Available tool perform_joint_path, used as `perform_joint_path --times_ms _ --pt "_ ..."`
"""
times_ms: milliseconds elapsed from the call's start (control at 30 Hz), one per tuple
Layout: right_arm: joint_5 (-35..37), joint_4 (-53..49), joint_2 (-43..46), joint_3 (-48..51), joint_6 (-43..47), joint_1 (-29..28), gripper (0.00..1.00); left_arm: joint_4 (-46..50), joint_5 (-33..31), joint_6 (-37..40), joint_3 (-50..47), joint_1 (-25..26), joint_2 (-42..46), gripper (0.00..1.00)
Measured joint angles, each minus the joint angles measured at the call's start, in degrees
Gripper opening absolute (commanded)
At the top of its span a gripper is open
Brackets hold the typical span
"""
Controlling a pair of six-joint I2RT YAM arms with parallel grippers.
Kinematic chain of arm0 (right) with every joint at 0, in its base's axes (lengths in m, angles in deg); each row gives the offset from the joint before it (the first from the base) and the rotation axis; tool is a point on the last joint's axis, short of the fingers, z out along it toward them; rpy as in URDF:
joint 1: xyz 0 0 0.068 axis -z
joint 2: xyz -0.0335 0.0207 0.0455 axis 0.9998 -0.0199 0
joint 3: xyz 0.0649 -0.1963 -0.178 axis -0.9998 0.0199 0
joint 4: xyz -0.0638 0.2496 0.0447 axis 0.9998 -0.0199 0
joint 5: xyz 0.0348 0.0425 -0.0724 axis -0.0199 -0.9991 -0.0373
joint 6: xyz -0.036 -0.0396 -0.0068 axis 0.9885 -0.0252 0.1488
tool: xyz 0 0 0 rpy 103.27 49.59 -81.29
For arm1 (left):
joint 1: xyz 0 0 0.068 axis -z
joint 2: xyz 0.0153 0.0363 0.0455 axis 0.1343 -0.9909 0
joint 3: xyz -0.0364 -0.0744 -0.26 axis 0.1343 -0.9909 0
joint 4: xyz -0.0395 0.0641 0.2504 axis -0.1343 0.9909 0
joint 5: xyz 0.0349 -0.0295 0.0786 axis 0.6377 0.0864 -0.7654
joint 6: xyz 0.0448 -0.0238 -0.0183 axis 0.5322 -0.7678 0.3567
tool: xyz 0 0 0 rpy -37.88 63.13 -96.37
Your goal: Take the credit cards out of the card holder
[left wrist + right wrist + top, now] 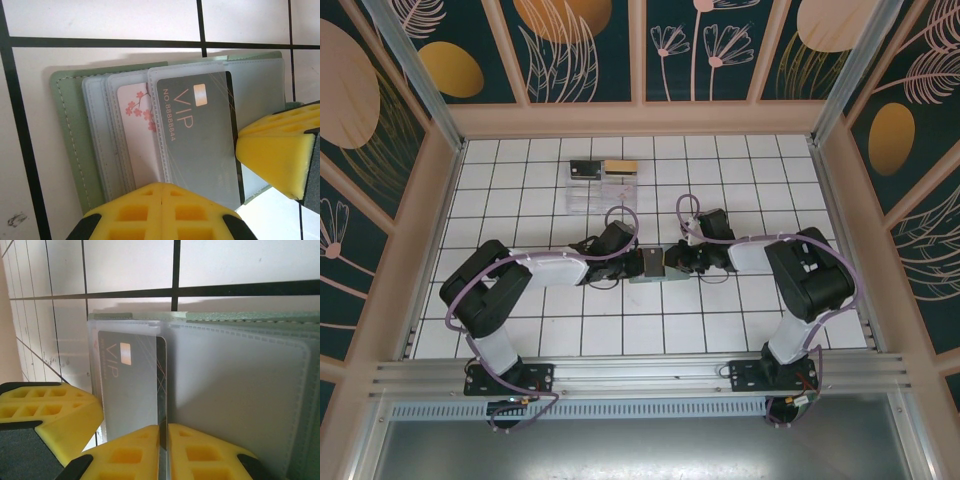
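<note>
Right tool (163,440) part open at grey VIP card (132,390), left tool (162,200) clenched at card holder (67,140), near edges hidden.

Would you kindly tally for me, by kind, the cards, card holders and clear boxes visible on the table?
cards: 4 (grey VIP card, pink blossom card, dark card, tan-gold card)
card holder: 1
clear box: 1
total: 6

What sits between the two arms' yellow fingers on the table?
The open grey-green card holder, with a grey VIP card in its clear sleeves. The top view shows it lying between them.
</note>
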Motion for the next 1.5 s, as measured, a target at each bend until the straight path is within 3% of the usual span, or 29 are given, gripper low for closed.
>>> perform_joint_path --times_ms 233,533,1500 --pt "-0.5 0.0 -0.1 -0.2 0.0 0.0 0.15 0.1 -0.5 0.0 0.0 0.0 0.0 0.02" --pt "-0.8 0.1 -0.1 -0.2 0.0 0.0 0.0 0.2 -0.6 0.0 0.0 0.0 0.0 0.0" --pt "-2.1 -0.6 1.8 2.1 0.7 4.5 0.02 0.3 -0.8 0.2 0.0 0.0 0.0 0.03"
